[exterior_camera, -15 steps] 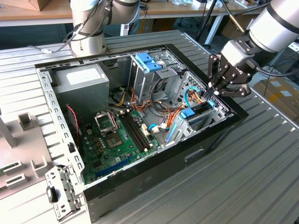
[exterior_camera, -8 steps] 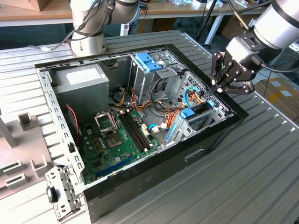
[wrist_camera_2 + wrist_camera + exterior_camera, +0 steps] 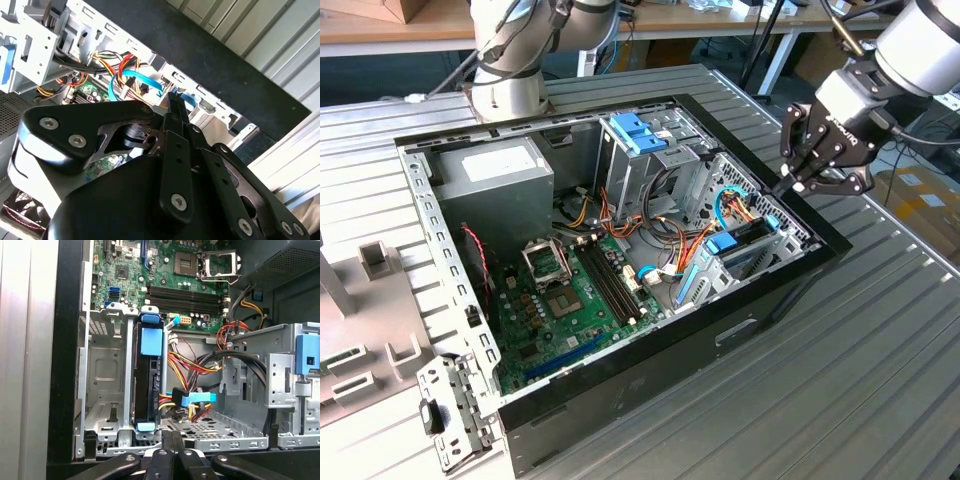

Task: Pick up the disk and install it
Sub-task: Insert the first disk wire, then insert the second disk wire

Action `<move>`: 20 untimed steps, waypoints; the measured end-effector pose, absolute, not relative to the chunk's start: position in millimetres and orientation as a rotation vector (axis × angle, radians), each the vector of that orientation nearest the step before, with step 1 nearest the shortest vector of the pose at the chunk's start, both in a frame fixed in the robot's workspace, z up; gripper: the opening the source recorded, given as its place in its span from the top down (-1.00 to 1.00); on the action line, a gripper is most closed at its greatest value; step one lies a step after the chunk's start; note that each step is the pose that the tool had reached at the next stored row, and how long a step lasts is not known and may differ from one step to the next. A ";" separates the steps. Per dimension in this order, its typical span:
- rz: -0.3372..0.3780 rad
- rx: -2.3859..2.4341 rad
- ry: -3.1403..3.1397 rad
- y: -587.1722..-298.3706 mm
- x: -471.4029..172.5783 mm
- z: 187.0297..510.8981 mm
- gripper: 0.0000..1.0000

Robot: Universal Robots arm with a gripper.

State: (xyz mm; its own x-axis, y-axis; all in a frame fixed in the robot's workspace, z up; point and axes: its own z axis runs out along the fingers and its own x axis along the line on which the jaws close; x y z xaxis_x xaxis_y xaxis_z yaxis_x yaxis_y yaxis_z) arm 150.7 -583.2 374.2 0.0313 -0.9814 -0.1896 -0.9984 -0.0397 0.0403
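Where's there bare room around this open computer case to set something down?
The ribbed metal table lies bare beside the computer case, on the exterior view's right, below the gripper. Inside it is crowded: cables, motherboard, the disk standing in its bay.

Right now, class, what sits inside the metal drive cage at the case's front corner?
The disk stands on edge in the cage, held by blue clips; the slot beside it is empty. Its label and far end are hidden. The tool hovers at the case rim.

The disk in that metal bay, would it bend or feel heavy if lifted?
The disk looks like a dark rigid slab, so probably stiff and heavy for its size. Standing on edge in the metal bay, it would likely tip without those walls.
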 end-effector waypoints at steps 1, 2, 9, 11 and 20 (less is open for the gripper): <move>0.252 -2.179 2.103 -583.2 151.5 374.5 0.79; 0.252 -2.179 2.103 -583.2 152.0 374.7 0.79; 0.252 -2.179 2.103 -583.2 152.4 374.9 0.79; 0.252 -2.179 2.103 -583.2 152.4 374.9 0.79; 0.252 -2.179 2.102 -583.1 147.9 375.3 0.79</move>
